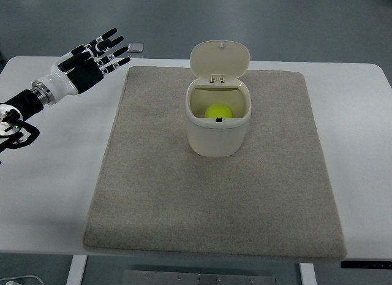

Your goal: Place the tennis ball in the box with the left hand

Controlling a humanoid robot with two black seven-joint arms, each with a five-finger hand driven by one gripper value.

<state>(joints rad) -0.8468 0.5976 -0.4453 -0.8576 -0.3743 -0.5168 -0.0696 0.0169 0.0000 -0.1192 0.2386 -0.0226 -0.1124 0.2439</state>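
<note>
A yellow-green tennis ball (219, 111) lies inside a cream-white box (217, 135) shaped like a small bin, which stands upright on a grey mat (153, 193). The box's hinged lid (220, 59) is flipped up and open at the back. My left hand (101, 55), black and white, is at the upper left over the table's far-left corner, well away from the box. Its fingers are spread and hold nothing. The right arm is out of view.
The mat lies on a white table (55, 174). A small grey object (135, 49) sits at the table's far edge just beyond my left fingertips. Black cables (15, 132) hang by the left arm at the left edge.
</note>
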